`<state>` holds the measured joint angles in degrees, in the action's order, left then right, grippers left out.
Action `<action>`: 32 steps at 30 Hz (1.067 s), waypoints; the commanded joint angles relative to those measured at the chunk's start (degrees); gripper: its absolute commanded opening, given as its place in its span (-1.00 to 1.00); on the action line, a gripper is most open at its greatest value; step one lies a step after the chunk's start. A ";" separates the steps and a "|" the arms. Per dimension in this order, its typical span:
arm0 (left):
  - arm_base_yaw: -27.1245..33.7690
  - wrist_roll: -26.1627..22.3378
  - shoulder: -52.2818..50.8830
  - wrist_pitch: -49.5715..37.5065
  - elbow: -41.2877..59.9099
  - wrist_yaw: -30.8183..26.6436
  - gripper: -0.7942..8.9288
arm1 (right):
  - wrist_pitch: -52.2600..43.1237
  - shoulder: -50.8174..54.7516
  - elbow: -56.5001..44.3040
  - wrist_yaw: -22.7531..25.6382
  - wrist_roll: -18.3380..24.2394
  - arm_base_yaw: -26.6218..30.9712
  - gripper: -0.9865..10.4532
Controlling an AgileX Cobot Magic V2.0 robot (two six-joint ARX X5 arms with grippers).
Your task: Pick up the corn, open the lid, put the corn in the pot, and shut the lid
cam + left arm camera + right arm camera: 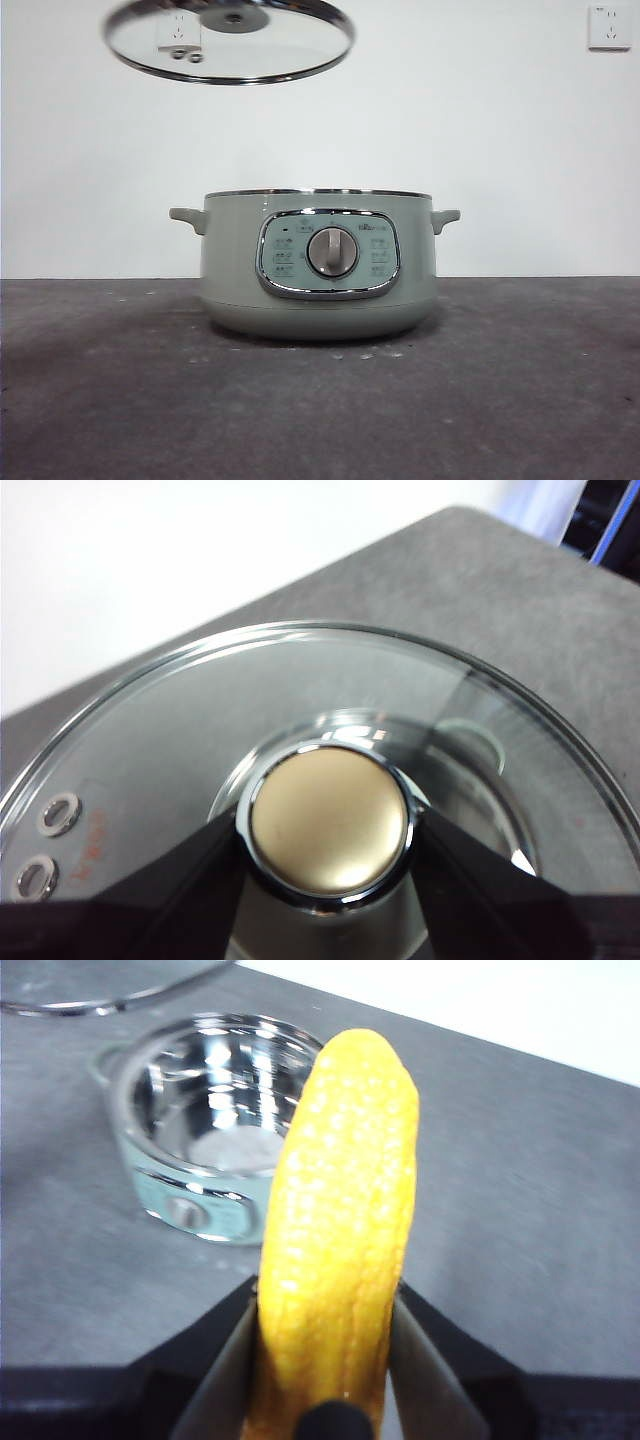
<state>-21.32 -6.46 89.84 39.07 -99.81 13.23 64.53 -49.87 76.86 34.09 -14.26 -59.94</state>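
The right pincer [325,1360] grips the corn [340,1220] above the surface [100,400] near the open pot [318,262], the left pincer [328,840] clamps the knob of the raised lid [228,40], so placing the corn appears next, requiring alignment over the pot opening.

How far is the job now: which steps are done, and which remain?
Done: the corn is picked up, shut in the right gripper; the lid is off, held above the pot by the left gripper. Left: putting the corn into the open pot, closing the lid.
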 commanded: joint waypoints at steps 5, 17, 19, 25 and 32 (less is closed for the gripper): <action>3.06 -1.40 -9.64 -1.38 7.26 2.38 -0.85 | -10.47 -6.60 0.04 -7.61 7.39 2.84 -0.84; 4.63 -2.05 -33.79 -2.05 31.08 3.32 -0.85 | -28.00 -28.28 2.69 -40.83 10.51 23.96 -0.85; 4.63 -1.75 -37.35 -0.59 32.85 3.45 -0.85 | -27.52 -34.69 6.29 -42.23 11.72 25.31 -0.85; 4.63 -0.48 -45.03 2.80 35.30 3.21 -0.85 | -21.05 -53.90 24.30 -42.82 14.78 27.04 -0.85; 4.63 0.44 -49.59 5.05 35.30 3.23 -0.85 | -8.92 -75.60 49.09 -42.60 17.33 27.58 -0.85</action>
<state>-16.88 -6.72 40.86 46.24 -64.25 16.03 55.55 -124.64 125.40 -8.58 1.89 -32.25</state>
